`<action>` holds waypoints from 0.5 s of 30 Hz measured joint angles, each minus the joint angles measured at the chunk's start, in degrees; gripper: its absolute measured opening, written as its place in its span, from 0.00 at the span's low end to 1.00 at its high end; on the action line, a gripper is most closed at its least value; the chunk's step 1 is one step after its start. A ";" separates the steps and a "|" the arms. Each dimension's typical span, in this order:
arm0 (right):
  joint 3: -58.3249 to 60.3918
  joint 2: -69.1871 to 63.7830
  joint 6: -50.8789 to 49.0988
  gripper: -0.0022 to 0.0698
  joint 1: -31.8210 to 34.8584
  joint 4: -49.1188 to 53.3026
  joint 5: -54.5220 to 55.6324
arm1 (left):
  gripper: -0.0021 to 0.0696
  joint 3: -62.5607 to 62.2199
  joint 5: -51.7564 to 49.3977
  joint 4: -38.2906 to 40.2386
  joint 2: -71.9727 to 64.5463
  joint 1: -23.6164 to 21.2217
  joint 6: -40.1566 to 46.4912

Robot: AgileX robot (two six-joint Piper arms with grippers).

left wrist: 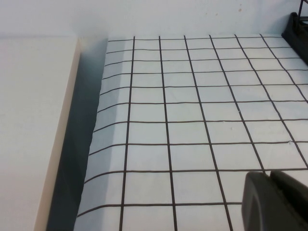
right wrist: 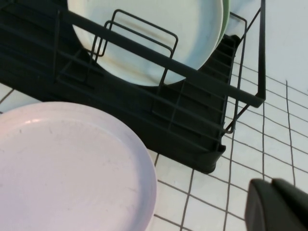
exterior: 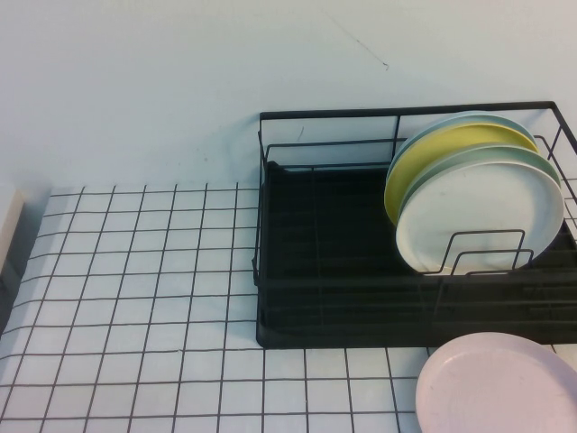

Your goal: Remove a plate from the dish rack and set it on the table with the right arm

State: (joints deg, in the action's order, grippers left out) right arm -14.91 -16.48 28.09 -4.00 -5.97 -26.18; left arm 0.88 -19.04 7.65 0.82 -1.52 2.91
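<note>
Lying flat, face up, the plate (exterior: pixel 496 383) rests on the surface (exterior: pixel 135 298) before the dish rack (exterior: pixel 315 262); the left gripper (left wrist: pixel 276 202) and right gripper (right wrist: pixel 279 204) apparently hover nearby, jaws' state unclear.

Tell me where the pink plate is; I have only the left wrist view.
Observer: The plate lies flat on the table, just in front of the dish rack's right end.
Operator: Report the right pincer.
Observer: The right pincer hangs over the table beside the plate, apart from it, by the rack's corner.
Operator: List what stands in the rack.
Observer: A mint-white plate stands upright in front at the right end, with green, yellow and blue plates behind it. The rest of the rack is bare. Your left pincer hangs over open grid, well left of the rack.
</note>
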 joint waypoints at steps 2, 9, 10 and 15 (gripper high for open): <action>0.00 0.00 0.00 0.03 0.00 -0.09 0.00 | 0.02 0.00 0.00 0.00 0.00 0.00 0.00; 0.69 0.27 -0.13 0.03 0.00 -0.22 1.27 | 0.02 0.00 0.00 0.00 0.00 0.00 0.00; 1.36 0.87 -0.13 0.03 0.00 -0.34 1.54 | 0.02 0.00 0.00 0.00 0.00 0.00 0.00; 7.07 6.94 -0.13 0.03 0.77 -0.24 2.04 | 0.02 0.00 0.00 0.00 0.00 0.00 0.00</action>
State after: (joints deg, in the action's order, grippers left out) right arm -7.85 -9.54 27.96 -3.23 -6.22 -24.14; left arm 0.88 -19.04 7.65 0.82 -1.52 2.91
